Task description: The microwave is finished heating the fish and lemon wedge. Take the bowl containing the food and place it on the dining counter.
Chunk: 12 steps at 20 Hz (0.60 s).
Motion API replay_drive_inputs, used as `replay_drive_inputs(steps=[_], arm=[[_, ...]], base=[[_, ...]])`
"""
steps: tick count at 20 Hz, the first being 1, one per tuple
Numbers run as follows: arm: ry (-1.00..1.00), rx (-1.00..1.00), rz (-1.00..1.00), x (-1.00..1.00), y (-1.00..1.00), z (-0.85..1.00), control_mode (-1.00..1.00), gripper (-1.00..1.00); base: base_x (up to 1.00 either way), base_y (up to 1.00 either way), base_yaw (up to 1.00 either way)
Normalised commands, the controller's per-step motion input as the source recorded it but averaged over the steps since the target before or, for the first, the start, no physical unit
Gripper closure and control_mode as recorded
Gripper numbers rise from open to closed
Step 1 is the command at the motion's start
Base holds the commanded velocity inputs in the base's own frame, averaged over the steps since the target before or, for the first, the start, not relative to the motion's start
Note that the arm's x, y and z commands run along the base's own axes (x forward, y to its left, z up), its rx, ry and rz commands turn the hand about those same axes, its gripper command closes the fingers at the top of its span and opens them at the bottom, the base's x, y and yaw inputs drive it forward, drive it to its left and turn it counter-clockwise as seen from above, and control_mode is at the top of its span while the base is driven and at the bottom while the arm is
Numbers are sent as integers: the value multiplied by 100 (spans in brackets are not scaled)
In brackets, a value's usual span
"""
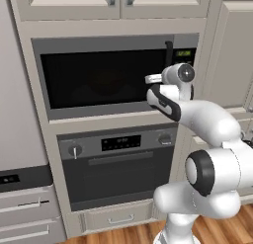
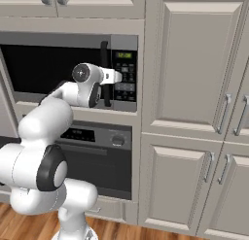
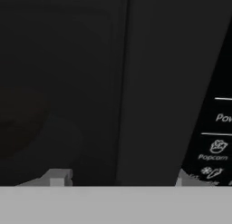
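Grey steel microwave [image 1: 106, 75], dark glass door shut, black handle [image 1: 169, 53].

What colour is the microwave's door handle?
Black, on the microwave; the handle shows best in the right base view.

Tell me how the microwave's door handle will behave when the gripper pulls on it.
The handle is a tall, slim black bar, probably rigid. Its smooth, dark finish in the hand view may be slippery. The door looks shut flush, so it will likely swing on a hinge, not slide.
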Motion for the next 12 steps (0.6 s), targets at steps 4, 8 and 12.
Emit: replay_drive_inputs(steps=[4,8,12], arm=[[0,0,0,0,0,0,-100,100],[0,0,0,-3,0,0,-100,100],[0,0,2,-37,0,0,-100,100]], base=[[0,0,0],[0,0,0],[0,0,0]])
